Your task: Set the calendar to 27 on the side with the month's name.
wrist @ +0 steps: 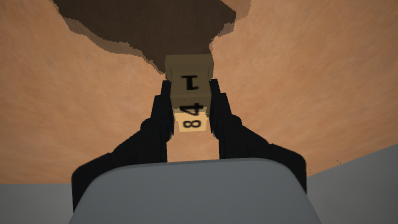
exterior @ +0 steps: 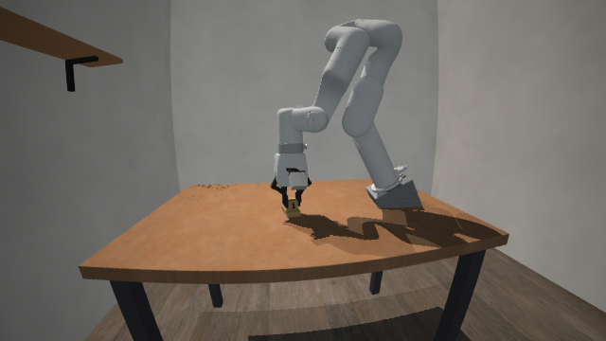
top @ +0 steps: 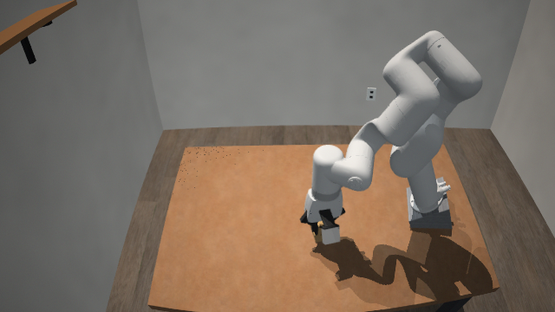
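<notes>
The xArm 7 [top: 408, 104] [exterior: 347, 57] rises from its grey base block [top: 430, 222] [exterior: 404, 200] at the robot's end of the table [top: 225, 225] [exterior: 189, 237], leans up to a high bent elbow, then folds down and away from the base. Its last section hangs nearly vertical, with the xArm Gripper [top: 321, 230] [exterior: 292, 205] [wrist: 190, 91] pointing down, low over the tabletop.

The black fingers are clamped on a tan number cube [exterior: 293, 205] [wrist: 190, 89], one on either side of it. In the wrist view this cube shows a sideways 1 and, next to it, a 4; the exterior view shows the 1 facing outward.

The cube is at the small yellowish tray [exterior: 292, 214], which is on the table beneath the fingertips. Whether the cube touches the tray's floor cannot be told. A brighter face with an 8 [wrist: 192, 123] shows just beyond the 4 in the wrist view; which piece it belongs to is unclear.

A pale box-shaped housing [top: 330, 235] [exterior: 298, 180] on the gripper hides part of the fingers from above. The arm's shadow [top: 390, 264] [exterior: 379, 229] spreads over the tabletop beside the tray.
</notes>
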### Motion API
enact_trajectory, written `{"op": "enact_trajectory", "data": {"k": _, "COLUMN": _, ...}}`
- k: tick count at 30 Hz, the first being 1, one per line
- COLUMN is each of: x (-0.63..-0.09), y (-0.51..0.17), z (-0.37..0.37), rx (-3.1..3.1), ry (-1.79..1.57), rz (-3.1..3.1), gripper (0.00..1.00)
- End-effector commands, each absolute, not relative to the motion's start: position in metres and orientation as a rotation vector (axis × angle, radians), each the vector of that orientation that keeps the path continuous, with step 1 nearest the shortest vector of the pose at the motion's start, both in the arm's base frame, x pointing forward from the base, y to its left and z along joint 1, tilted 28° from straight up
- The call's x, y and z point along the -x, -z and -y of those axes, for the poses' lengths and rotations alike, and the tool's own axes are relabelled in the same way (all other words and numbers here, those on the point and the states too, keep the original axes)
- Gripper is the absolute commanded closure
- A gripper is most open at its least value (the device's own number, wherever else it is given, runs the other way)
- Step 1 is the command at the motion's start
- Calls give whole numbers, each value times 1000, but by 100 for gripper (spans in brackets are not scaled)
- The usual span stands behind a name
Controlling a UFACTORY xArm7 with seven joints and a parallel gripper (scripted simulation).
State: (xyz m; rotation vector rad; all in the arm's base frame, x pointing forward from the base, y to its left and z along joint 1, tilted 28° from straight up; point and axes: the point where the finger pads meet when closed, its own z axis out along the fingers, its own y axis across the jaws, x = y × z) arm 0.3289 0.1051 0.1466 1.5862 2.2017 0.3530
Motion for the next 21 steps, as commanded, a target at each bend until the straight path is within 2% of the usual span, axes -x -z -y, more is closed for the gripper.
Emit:
{"op": "enact_trajectory", "data": {"k": 1, "x": -330, "y": -147, "z": -106, "rx": -1585, "ry": -356, "rz": -2201, "gripper": 71}}
{"op": "enact_trajectory", "data": {"k": 21, "x": -333, "y": -141, "z": -105, "rx": -1585, "ry": -356, "rz": -2201, "gripper": 71}}
